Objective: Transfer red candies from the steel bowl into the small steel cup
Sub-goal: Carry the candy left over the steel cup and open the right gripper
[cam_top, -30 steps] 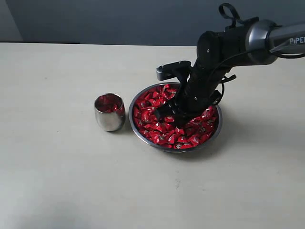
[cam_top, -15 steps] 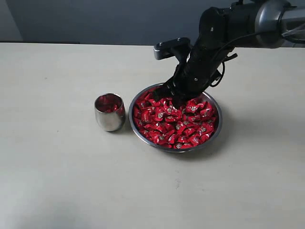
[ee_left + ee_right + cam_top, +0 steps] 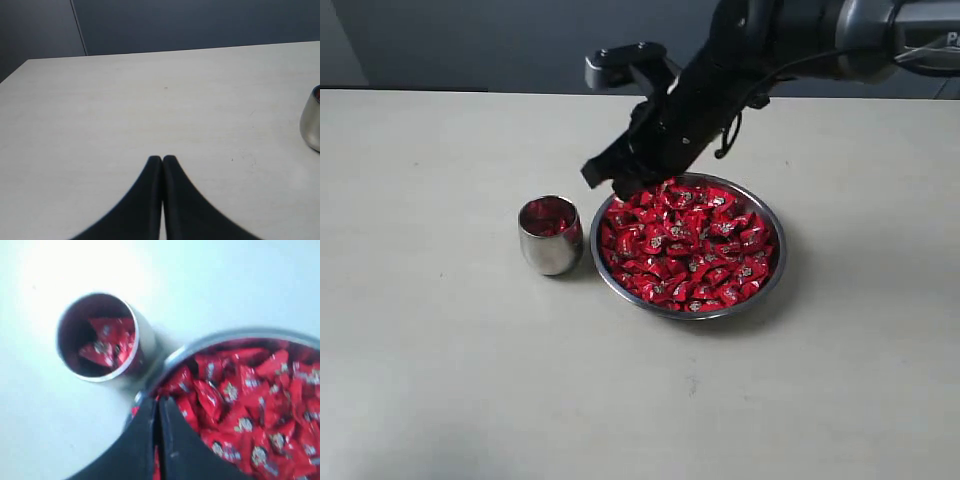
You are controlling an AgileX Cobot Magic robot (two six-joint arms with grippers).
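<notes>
The right gripper (image 3: 607, 180) is hovering above the far-left rim of the steel bowl (image 3: 690, 314), its fingers (image 3: 172, 440) pressing together. Whether a candy is pinched between them cannot be told. The red candies (image 3: 692, 248) are filling the bowl, and a few are lying in the small steel cup (image 3: 548, 252), which is standing just left of the bowl on the table (image 3: 440, 360). The left gripper (image 3: 162, 160) is hanging over the table, its fingers closed together.
</notes>
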